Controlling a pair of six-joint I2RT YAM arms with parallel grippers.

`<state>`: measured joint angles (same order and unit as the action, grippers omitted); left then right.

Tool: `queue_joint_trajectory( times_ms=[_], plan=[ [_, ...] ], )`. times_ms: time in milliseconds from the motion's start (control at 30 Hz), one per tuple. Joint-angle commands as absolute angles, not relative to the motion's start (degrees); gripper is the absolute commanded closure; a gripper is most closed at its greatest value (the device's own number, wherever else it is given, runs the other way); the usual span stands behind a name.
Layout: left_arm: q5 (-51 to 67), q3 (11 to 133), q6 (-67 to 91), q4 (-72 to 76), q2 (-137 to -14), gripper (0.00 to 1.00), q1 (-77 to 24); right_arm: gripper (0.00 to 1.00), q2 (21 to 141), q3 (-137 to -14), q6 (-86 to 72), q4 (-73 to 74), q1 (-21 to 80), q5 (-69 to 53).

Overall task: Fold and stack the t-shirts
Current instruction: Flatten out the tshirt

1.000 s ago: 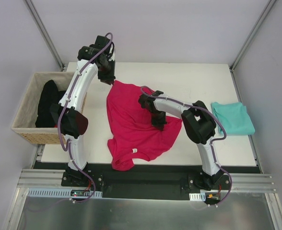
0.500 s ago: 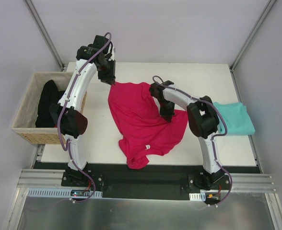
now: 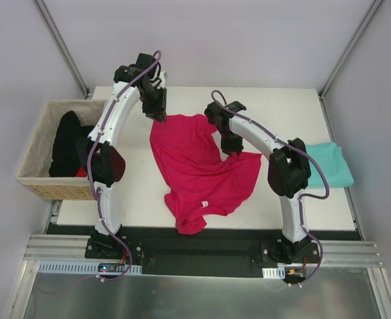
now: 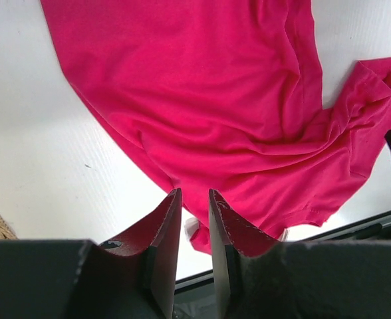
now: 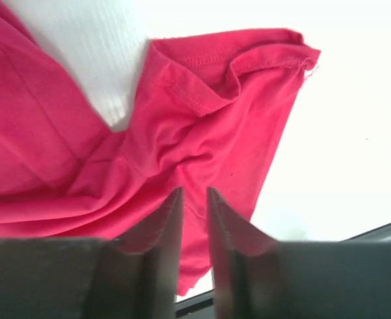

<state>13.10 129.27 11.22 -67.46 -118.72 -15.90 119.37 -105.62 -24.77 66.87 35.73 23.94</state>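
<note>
The crimson t-shirt (image 3: 192,166) sprawls on the white table (image 3: 282,106), long axis running top-to-bottom of frame, neck label (image 3: 204,204) lowest, pale walls (image 3: 215,40) around; the right gripper (image 5: 194,193) is released, while whether the left gripper (image 4: 194,193) grips cannot be told.

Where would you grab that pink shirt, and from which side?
Probably the hemmed sleeve jutting out on the right of the pink shirt, approached from the right over the table. It sticks out clear of the body with an exposed edge, while the collar end near the front is bunched.
</note>
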Motion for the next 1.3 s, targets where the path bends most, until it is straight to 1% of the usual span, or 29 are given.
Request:
queue_joint_trajectory(
  times_ms=[0,67,133,200,267,300,333,367,400,733,967,1267],
  plan=[
    [14.68,130.96,9.93,-66.36,-118.74,0.77,-15.73,0.83,119.53,-111.17,-23.55,72.15,35.86,26.81],
    [15.46,131.48,9.41,-66.27,-120.58,0.77,-15.73,0.88,118.83,-111.1,-24.08,71.64,35.86,25.32],
    [17.56,131.92,9.49,-66.1,-123.2,0.77,-15.73,0.9,117.87,-111.01,-24.43,71.11,35.95,24.44],
    [18.89,132.27,9.93,-65.92,-125.84,0.78,-15.73,0.98,116.2,-111.01,-24.52,70.4,36.04,24.17],
    [20.04,132.19,10.19,-65.31,-127.43,0.78,-15.91,0.99,114.62,-111.36,-24.17,70.23,36.04,24.17],
    [20.39,132.19,10.46,-65.04,-128.83,0.88,-15.91,0.99,114.17,-111.44,-23.47,70.22,36.04,24.17],
    [20.39,132.19,10.72,-64.78,-129.46,0.92,-16.0,0.99,113.65,-111.45,-23.21,70.22,36.04,24.6],
    [20.65,132.36,10.81,-64.34,-130.07,0.99,-16.0,0.99,112.69,-111.45,-22.86,70.14,36.04,24.61],
    [20.74,132.45,11.07,-64.16,-131.04,1.0,-16.0,0.99,112.15,-111.45,-21.98,69.96,36.04,24.78],
    [23.29,134.38,11.08,-61.96,-136.31,1.0,-16.43,0.99,108.29,-111.62,-20.66,69.79,35.95,24.0],
    [23.2,131.49,10.55,-62.49,-139.48,1.0,-18.89,0.99,106.44,-112.59,-20.22,69.43,35.95,22.33],
    [21.19,129.38,11.52,-62.93,-143.08,1.0,-19.34,0.99,104.15,-112.41,-19.25,69.35,35.77,21.88]
  ],
)
